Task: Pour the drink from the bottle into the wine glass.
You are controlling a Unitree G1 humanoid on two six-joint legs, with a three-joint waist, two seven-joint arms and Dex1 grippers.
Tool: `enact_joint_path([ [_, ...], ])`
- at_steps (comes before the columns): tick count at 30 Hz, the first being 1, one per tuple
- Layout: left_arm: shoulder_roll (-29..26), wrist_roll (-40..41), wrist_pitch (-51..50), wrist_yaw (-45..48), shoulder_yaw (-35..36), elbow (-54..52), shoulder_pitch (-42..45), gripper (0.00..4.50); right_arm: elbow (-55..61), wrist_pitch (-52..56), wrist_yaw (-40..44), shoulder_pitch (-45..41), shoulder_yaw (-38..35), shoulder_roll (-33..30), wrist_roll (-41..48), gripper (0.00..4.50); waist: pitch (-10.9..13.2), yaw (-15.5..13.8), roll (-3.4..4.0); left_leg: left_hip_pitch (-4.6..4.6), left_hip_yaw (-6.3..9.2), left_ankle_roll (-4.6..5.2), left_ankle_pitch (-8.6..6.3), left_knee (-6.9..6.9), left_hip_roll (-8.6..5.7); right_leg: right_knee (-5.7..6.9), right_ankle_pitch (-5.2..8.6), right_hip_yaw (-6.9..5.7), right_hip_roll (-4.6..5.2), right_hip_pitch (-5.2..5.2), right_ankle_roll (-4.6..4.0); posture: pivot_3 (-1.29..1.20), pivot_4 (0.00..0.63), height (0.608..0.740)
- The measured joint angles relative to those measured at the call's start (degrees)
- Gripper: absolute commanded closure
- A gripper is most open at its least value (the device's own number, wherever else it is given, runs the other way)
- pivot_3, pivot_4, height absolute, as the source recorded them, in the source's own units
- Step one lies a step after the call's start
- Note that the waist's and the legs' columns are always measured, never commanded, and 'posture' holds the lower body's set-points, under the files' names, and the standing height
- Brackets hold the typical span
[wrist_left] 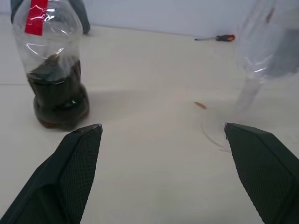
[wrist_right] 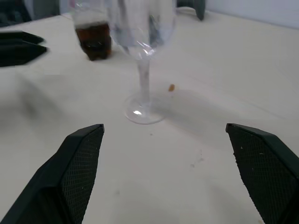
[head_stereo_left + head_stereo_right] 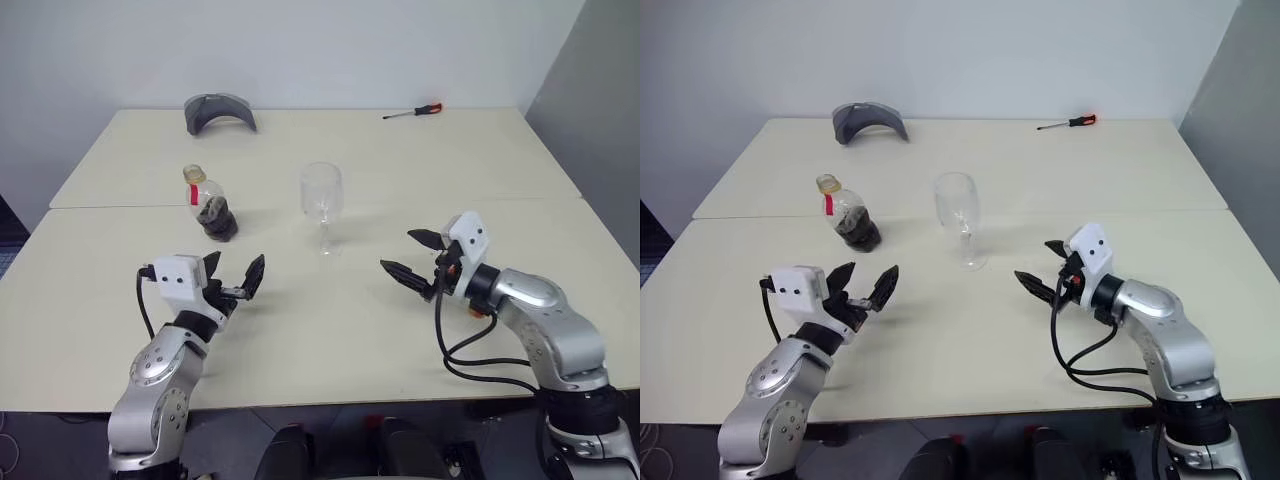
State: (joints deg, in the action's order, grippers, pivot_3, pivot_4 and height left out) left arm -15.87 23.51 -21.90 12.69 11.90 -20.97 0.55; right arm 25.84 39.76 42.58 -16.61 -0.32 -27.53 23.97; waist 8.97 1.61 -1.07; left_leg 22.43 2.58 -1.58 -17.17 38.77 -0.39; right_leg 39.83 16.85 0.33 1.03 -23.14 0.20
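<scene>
My left tool (image 3: pixel 233 279) is spread wide, empty, hovering well above the desk (image 3: pixel 330 330), touching nothing. It points toward the bottle (image 3: pixel 208 206) and the wine glass (image 3: pixel 322 207), both well ahead of its tips. My right tool (image 3: pixel 417 258) is spread wide too, nothing between its fingers, off the desk surface, aimed left toward the wine glass foot, near it but apart.

Hard to read: in the left wrist view the bottle top is cut off, so I can't see the cap there; only the red label strip and the lower body show. The wine glass bowl is cut off in the same view, and its foot is faint against the desk. In the right wrist view the bowl's rim is cut off, the bottle behind it is blurred and partly hidden by the glass. I can't tell whether the glass holds any liquid; it looks clear.

The bottle stands upright on the desk, left of centre, the drink (image 1: pixel 57 95) dark brown filling its lower part. The wine glass stands upright to the bottle's right, apart from it. A small brown speck (image 1: pixel 200 105) lies on the desk near the glass foot. At the far edge lie a grey curved object (image 3: pixel 219 111) and a screwdriver (image 3: pixel 414 111) with a red handle, well apart.
</scene>
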Motion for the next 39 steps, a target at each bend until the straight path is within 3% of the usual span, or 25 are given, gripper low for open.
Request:
enact_joint_path([
  [5,0.39,-4.40,3.93,-4.30,2.11,8.16,6.28,0.00,6.59,4.75,3.65,-1.23,-2.69,-2.06,12.15,0.05,0.01,-0.10,-0.05,0.03,0.04,0.00,0.00,0.03,-0.03,-0.02,0.00,-0.04,0.01,0.02,0.00,0.00,0.150,0.740],
  [8,-0.01,-6.04,5.86,-4.76,2.82,10.79,8.05,0.00,7.12,5.21,3.39,-2.67,-3.10,-2.28,14.94,0.05,0.01,-0.20,-0.06,0.06,0.08,0.00,0.00,0.04,-0.04,-0.05,0.00,-0.07,0.03,0.02,0.00,0.00,0.150,0.740],
  [20,-4.38,-7.08,10.26,-2.26,5.49,22.47,15.24,0.00,5.49,2.94,0.70,-4.08,-0.56,-2.59,14.36,0.05,0.01,-0.29,-0.08,0.13,0.16,-0.01,0.01,0.08,-0.05,-0.07,-0.01,-0.18,0.07,0.02,0.00,0.00,0.150,0.740],
  [39,-7.59,-8.35,13.31,5.57,4.12,37.80,26.48,0.00,4.08,2.01,-3.18,-6.73,1.13,-2.64,12.99,0.05,0.02,-0.27,-0.09,0.20,0.26,-0.04,0.02,0.11,-0.06,-0.07,-0.01,-0.33,0.11,0.00,0.00,0.00,0.150,0.740],
])
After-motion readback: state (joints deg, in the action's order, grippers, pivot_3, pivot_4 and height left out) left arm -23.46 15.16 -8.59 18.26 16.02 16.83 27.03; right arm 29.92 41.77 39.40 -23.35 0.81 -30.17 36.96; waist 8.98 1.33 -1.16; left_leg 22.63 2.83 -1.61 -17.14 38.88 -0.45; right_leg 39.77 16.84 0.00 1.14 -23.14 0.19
